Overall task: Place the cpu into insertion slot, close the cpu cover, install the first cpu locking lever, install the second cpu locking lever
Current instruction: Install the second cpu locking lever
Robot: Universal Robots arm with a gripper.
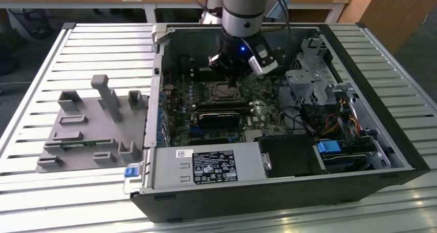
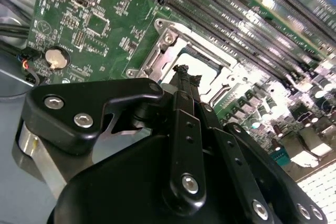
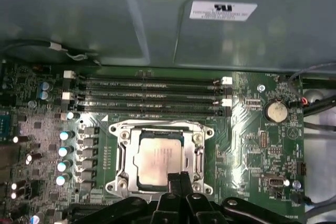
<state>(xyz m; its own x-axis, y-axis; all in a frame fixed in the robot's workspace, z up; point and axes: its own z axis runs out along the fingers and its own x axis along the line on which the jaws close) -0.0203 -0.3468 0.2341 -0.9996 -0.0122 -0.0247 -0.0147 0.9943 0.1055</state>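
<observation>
Green board [image 3: 252,145]; square silver cpu [image 3: 157,158] under cpu cover [image 3: 122,153].

Even overhead light, glare on the slatted table [image 1: 41,74] and green circuit board [image 3: 247,114]; nearby tool [image 2: 181,77] sharp.

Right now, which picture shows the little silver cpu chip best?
The first wrist view: the cpu faces the camera, sitting in the insertion slot under the cpu cover. In the second wrist view the pincer hides most of it. In the exterior view it is a tiny square below the arm.
</observation>
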